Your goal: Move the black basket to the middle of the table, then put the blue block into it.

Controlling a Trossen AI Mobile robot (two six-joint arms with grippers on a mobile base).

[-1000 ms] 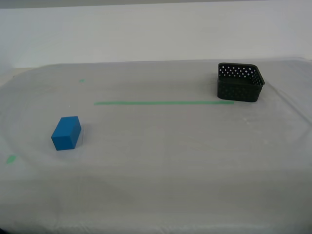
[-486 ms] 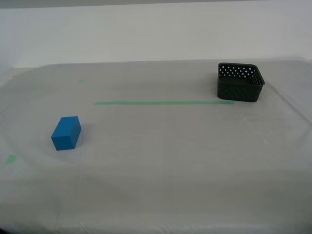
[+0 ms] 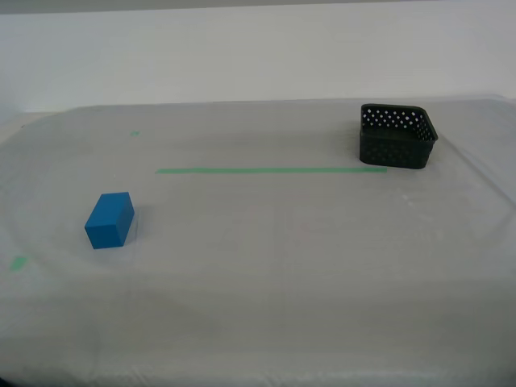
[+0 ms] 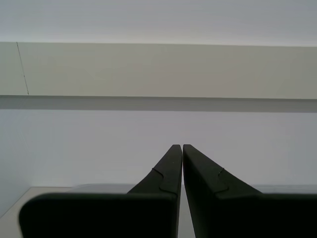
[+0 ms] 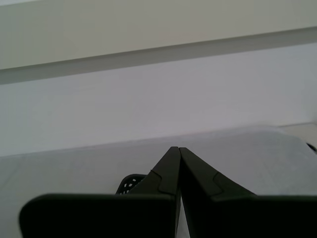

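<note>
Nothing on the table [image 3: 266, 306] has shifted across the last second: block, basket and tape sit exactly where they were, and neither arm has entered the exterior view, so we judge the task has not yet begun. Going from the exterior view's left to its right, a small green tape mark [image 3: 18, 262] lies near the table's edge, then the blue block [image 3: 110, 219] rests flat on the sheeting, well apart from everything else. Farther back a tiny green mark [image 3: 135, 133] shows, and a long green tape line [image 3: 270, 170] runs across the middle toward the black basket [image 3: 396, 136], which stands upright and empty at the far right with the tape's end touching or just reaching its base. We still have the basket to bring toward the middle before the block can go in. Our first gripper [image 5: 176, 148] has its fingers pressed together on nothing; behind them only a sliver of the basket [image 5: 130, 183] peeps out, most of it hidden by the fingers. Our second gripper [image 4: 179, 146] is likewise clenched and empty, looking at a bare wall with only a strip of table edge showing, so neither block nor basket appears there. Where either arm stands relative to the table we cannot tell.
</note>
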